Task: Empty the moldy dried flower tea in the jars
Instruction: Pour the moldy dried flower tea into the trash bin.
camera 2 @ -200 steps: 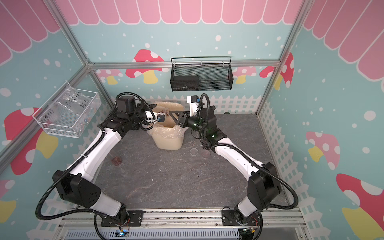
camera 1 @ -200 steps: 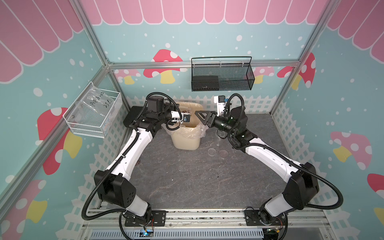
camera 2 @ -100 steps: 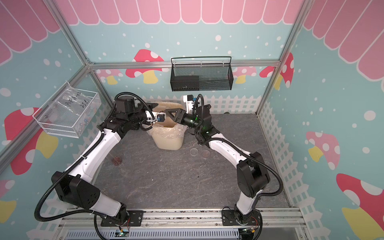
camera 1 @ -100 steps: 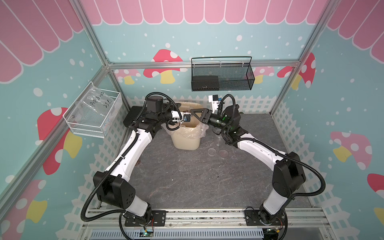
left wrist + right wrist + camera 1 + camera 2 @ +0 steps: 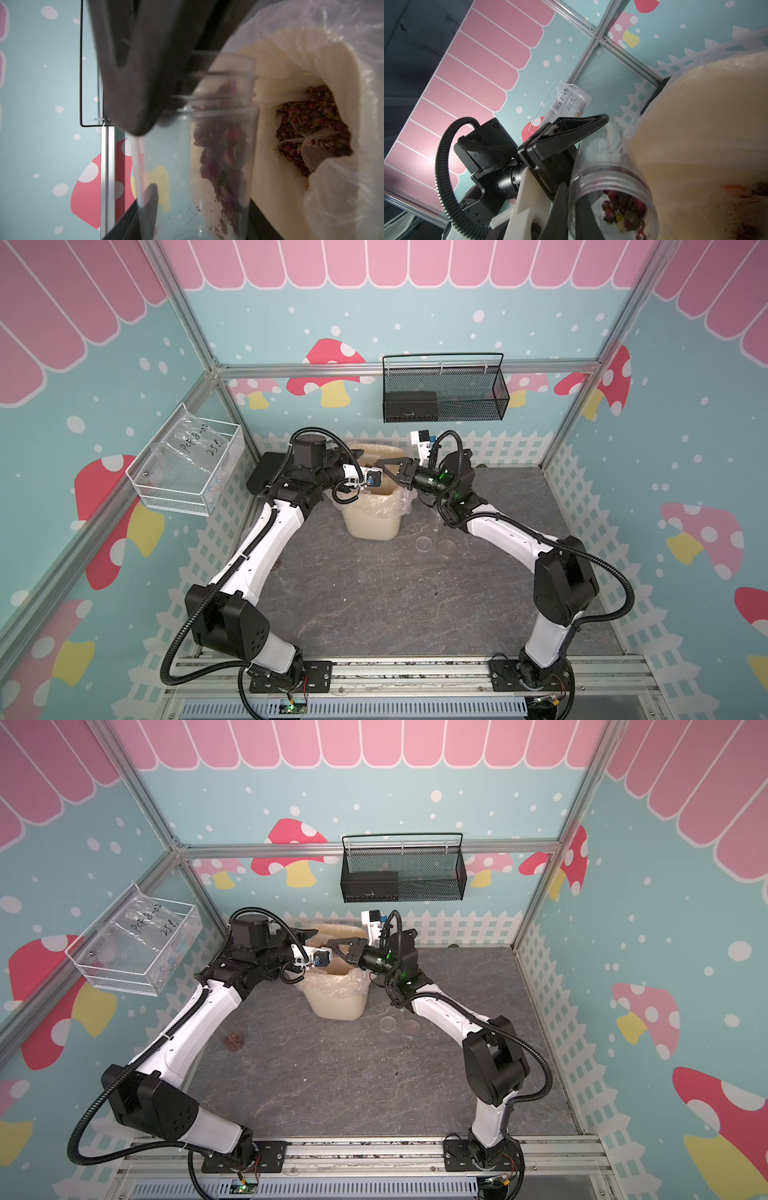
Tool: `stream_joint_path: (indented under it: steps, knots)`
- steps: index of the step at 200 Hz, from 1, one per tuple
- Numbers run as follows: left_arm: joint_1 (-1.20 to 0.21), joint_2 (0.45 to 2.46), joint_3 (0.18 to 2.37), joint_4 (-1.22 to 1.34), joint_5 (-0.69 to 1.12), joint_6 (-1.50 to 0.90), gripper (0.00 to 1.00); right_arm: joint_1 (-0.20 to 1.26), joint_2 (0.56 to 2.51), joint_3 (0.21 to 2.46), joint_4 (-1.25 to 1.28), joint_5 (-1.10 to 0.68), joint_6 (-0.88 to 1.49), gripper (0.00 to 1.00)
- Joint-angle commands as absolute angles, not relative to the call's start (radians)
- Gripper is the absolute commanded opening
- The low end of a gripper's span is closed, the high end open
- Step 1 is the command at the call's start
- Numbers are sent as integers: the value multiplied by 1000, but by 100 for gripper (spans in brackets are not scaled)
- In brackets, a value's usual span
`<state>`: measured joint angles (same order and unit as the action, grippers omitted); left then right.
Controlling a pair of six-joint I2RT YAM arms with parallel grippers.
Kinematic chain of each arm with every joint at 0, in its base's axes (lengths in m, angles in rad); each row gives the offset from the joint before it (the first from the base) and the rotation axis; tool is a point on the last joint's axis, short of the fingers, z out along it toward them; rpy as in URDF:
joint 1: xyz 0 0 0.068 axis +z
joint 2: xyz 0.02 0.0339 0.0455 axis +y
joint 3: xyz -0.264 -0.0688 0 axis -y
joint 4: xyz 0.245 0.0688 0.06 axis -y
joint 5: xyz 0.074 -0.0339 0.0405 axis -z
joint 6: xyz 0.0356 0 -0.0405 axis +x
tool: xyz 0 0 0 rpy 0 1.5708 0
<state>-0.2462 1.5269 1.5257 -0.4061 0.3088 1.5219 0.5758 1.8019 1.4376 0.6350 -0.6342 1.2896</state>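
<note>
A clear jar lies on its side above the cream waste bin, its mouth over the bin's opening. My left gripper is shut on the jar's body. My right gripper is shut on the jar's rim, one finger inside the mouth and one outside. Reddish dried flower tea sits along the jar's lower side near the mouth. More tea lies in the bin's plastic liner. In a top view, another jar with reddish bits stands beside my left arm.
Two round clear lids lie on the grey table right of the bin. A black mesh basket hangs on the back wall. A white wire basket hangs on the left wall.
My right gripper has moved in to the jar's mouth and closed on its rim. The left gripper has kept the jar still over the bin.
</note>
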Motion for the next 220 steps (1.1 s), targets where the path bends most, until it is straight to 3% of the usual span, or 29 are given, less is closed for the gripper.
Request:
stream_joint_path:
  steps: [1,12,33,56,102,138,161,220]
  knots:
    - [-243,1503,1522,-391,322,1462,0,579,1825,1474,699,-643,1322,0]
    - [-242,1503,1524,-378,316,1436,1,579,1836,1483,701,-648,1317,0]
    - [-241,1496,1507,-333,302,1399,16,577,1851,1495,721,-650,1317,0]
    - [-238,1488,1485,-289,291,1364,50,577,1862,1499,751,-650,1318,0]
    - [-210,1454,1436,-163,314,1203,87,577,1864,1497,810,-619,1319,0]
    - [-191,1395,1378,-39,347,1038,99,577,1865,1486,876,-593,1344,0]
    - [-189,1330,1315,78,350,836,99,578,1864,1478,898,-570,1344,0]
    - [-193,1177,1221,101,129,-160,99,578,1888,1455,982,-561,1387,0]
